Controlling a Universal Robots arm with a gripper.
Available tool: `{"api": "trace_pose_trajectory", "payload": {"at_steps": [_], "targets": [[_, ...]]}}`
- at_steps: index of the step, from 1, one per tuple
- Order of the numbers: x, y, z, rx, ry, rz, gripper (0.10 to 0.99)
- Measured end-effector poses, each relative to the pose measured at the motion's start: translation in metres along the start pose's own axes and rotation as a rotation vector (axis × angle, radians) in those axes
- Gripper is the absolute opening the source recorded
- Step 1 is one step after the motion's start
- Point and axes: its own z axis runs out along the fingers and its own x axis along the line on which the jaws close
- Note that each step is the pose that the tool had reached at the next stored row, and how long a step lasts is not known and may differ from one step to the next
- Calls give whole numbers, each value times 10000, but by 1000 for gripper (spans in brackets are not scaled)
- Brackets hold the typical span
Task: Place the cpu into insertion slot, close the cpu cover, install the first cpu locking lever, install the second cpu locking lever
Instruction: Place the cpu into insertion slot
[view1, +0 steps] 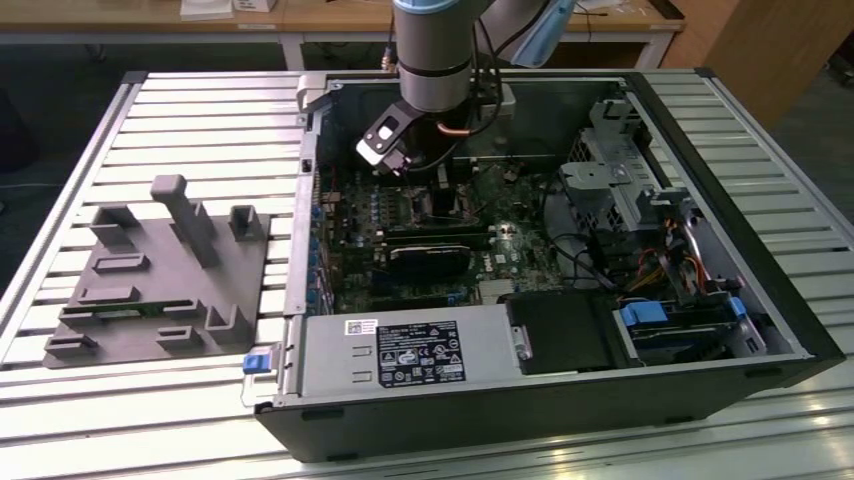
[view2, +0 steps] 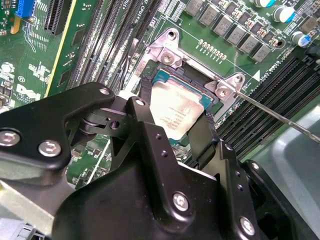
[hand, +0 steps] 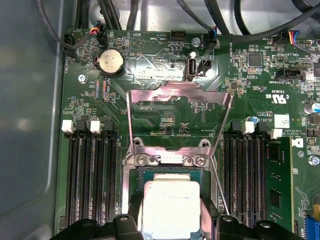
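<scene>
The cpu (hand: 171, 207), a flat square chip with a silvery top, sits between the black fingers (view2: 145, 117) of my gripper (view2: 175, 125), which is shut on its two opposite edges. It is held level at the insertion slot (hand: 170, 173), whose dark rim shows around it on the green board. The cpu cover (hand: 180, 93), a thin silver frame, stands flipped open on its hinge beyond the slot. A thin wire locking lever (view2: 280, 117) sticks out free beside the socket. In the exterior view my gripper (view1: 411, 170) reaches down into the open computer case.
Long black memory slots (hand: 92, 185) flank the socket on both sides. The case walls (view1: 310, 180), a drive cage (view1: 614, 190) and a power supply (view1: 400, 352) ring the board. A grey fixture (view1: 160, 270) lies on the slatted table at the exterior view's left.
</scene>
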Motion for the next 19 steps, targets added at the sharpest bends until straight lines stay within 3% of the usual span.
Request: {"api": "trace_pose_trajectory", "payload": {"at_steps": [5, 6, 7, 12, 19], "targets": [[7, 4, 11, -21, 35, 3, 549], [7, 3, 11, -18, 29, 2, 549], [5, 3, 9, -14, 21, 2, 612], [3, 2, 2, -4, 6, 1, 612], [0, 10, -99, -3, 5, 0, 612]]}}
